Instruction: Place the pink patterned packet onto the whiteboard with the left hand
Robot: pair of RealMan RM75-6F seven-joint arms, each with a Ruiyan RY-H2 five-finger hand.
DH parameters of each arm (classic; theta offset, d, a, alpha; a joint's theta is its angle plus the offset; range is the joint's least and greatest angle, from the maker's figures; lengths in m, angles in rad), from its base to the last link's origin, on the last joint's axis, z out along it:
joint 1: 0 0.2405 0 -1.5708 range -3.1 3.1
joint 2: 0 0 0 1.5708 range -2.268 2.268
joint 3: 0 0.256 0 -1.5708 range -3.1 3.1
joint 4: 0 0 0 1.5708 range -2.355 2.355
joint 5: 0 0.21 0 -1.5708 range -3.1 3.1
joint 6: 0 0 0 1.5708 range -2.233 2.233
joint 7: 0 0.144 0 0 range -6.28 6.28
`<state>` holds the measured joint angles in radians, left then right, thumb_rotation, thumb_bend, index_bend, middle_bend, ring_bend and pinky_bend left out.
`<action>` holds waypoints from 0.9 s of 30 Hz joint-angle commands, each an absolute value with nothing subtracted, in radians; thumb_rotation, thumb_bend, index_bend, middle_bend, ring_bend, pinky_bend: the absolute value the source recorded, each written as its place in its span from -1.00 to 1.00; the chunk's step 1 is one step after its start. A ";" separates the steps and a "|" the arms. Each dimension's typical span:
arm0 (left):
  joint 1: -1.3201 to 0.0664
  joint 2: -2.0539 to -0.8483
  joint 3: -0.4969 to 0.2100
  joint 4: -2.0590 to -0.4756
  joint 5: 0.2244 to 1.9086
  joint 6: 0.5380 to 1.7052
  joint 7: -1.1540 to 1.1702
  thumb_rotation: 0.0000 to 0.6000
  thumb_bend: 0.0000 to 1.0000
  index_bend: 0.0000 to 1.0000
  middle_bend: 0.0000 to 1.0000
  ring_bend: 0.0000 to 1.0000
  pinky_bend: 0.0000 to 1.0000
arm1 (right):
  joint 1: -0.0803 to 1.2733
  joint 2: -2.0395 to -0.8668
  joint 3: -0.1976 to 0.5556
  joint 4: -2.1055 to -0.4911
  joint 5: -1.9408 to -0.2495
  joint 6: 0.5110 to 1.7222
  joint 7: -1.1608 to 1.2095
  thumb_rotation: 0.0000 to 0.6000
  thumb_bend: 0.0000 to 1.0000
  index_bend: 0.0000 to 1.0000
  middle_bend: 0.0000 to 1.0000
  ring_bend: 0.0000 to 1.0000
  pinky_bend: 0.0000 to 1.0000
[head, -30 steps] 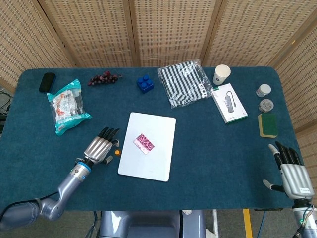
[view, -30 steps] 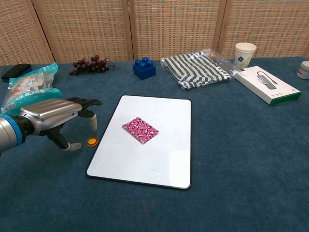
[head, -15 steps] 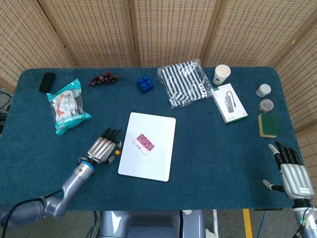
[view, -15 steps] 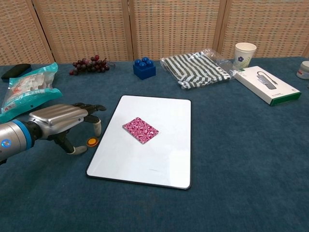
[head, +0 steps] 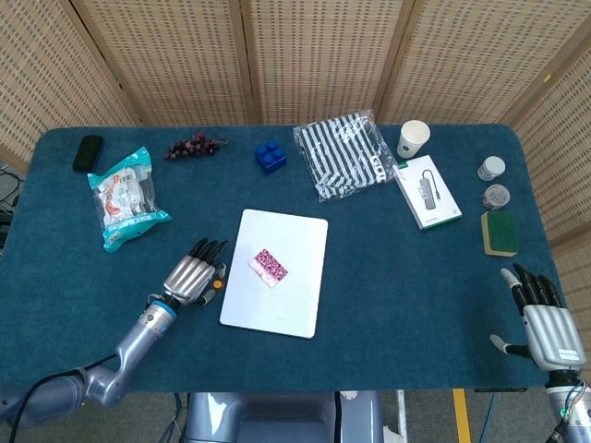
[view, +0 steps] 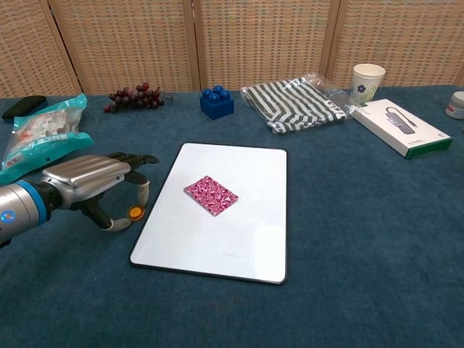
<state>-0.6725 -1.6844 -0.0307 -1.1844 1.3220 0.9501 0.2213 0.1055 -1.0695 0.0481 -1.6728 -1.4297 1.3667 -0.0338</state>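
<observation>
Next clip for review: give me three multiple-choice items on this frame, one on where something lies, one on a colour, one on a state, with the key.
1. Where does the pink patterned packet lie?
A. On the whiteboard
B. Beside the grapes
C. In the left hand

2. What colour is the toy block behind the whiteboard?
A. Red
B. Blue
C. Yellow

3. What is the left hand doing?
A. Gripping the packet
B. Holding the paper cup
C. Holding nothing, left of the whiteboard

Key:
1 A: the packet lies flat on the white surface, apart from the hand.
2 B: the block is blue in both views.
3 C: its fingers are apart over the cloth by a small orange disc, nothing in them.
</observation>
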 commanded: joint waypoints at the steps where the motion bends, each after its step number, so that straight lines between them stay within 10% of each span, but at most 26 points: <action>1: -0.672 -1.672 -0.039 -1.197 1.327 0.959 0.218 1.00 -0.33 0.22 -1.00 -1.00 -1.00 | 0.105 -1.069 0.048 -1.673 -1.430 1.367 -0.034 1.00 -1.00 -1.00 -1.00 -1.00 -1.00; 27: -0.879 -1.781 -0.209 -1.203 1.132 0.824 0.457 1.00 -0.38 0.22 -1.00 -1.00 -1.00 | 0.109 -1.064 0.049 -1.677 -1.419 1.355 -0.021 1.00 -1.00 -1.00 -1.00 -1.00 -1.00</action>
<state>-0.8682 -1.7682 -0.2058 -1.2143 1.1445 0.8311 0.4441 0.1086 -1.0639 0.0493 -1.6770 -1.4190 1.3546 -0.0211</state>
